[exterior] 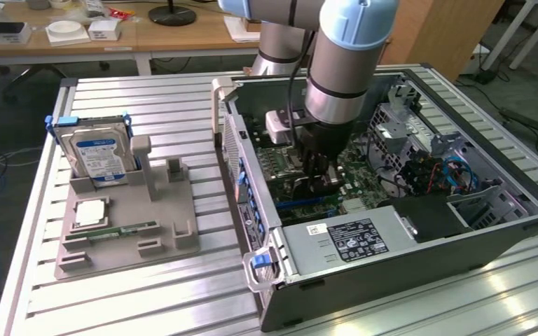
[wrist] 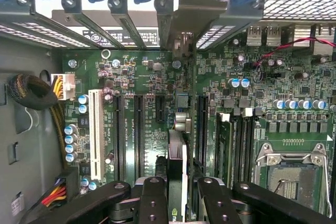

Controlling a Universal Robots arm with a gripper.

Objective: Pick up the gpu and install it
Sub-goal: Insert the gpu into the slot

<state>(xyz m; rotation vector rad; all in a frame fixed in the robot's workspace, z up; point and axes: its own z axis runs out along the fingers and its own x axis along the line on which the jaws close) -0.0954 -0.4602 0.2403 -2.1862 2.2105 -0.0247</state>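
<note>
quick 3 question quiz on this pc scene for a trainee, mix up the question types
1. True or false: the hard drive stands upright in the tray.
2. What does the pincer hold? A) the gpu B) the hard drive C) nothing
3. In a few words: where is the pincer right now?

Key
1. True.
2. A. The pincer is closed on the gpu, which the wrist view shows edge-on.
3. Inside the open case, over the motherboard.
</note>
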